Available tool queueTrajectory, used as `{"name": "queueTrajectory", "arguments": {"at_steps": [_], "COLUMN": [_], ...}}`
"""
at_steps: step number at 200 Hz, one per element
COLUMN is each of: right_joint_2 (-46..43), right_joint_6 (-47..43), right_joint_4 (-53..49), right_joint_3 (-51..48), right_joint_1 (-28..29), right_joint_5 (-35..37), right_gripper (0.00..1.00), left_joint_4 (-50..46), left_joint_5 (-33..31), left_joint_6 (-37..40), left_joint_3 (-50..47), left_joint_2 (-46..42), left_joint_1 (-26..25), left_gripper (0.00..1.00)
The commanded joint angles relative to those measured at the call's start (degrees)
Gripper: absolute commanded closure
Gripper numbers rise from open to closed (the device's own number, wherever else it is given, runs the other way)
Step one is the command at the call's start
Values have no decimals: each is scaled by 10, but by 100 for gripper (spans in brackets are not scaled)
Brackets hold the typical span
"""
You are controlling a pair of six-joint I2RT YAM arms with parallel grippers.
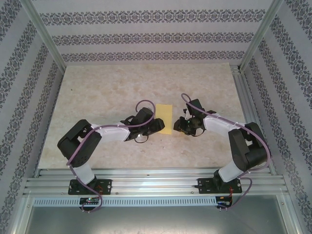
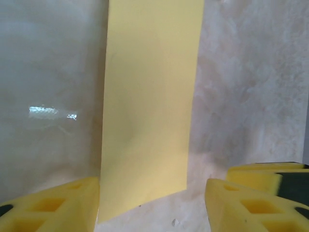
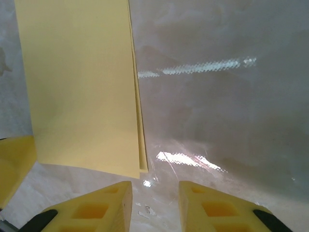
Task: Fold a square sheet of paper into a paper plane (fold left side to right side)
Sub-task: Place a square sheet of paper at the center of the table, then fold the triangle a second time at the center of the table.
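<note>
Just ahead of the left pincer (image 2: 152, 205), the sheet of paper (image 2: 149, 106) lies flat on the surface (image 2: 251, 96) as a narrow doubled rectangle. Its near corner reaches in between the spread fingers, which hold nothing. Ahead and to the left of the right pincer (image 3: 154, 200), the same sheet shows two layered edges on the side facing it; those fingers stand somewhat apart and are empty too. The left-over-right fold looks made, so the job now is likely setting the crease. To do it well, press down on the folded edge and slide along its length while the other pincer pins the loose edges, so the layers cannot skew or spring open
</note>
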Motion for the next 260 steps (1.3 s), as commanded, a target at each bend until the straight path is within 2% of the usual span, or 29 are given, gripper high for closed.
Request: {"name": "queueTrajectory", "arguments": {"at_steps": [1, 27, 62, 88, 108, 170, 260], "right_joint_2": [10, 27, 41, 44, 44, 68, 95], "right_joint_6": [16, 26, 47, 64, 67, 63, 62], "right_joint_4": [5, 3, 17, 41, 41, 36, 21], "right_joint_3": [30, 42, 42, 37, 38, 50, 63], "right_joint_1": [11, 18, 21, 23, 24, 34, 43], "right_joint_5": [-6, -10, -14, -30, -28, -29, -16], "right_gripper": [69, 69, 68, 69, 72, 71, 70], "left_joint_4": [-67, -87, -66, -43, -20, 0, 10], "left_joint_5": [-47, -39, 43, 80, 92, 99, 89], "left_joint_6": [31, 62, 94, 94, 87, 83, 76], "left_joint_3": [-9, -10, 38, 66, 70, 69, 36], "left_joint_2": [-57, -82, -26, 25, 54, 103, 104], "left_joint_1": [-4, 3, 28, 40, 48, 54, 54], "left_gripper": [36, 38, 56, 69, 74, 77, 80]}}
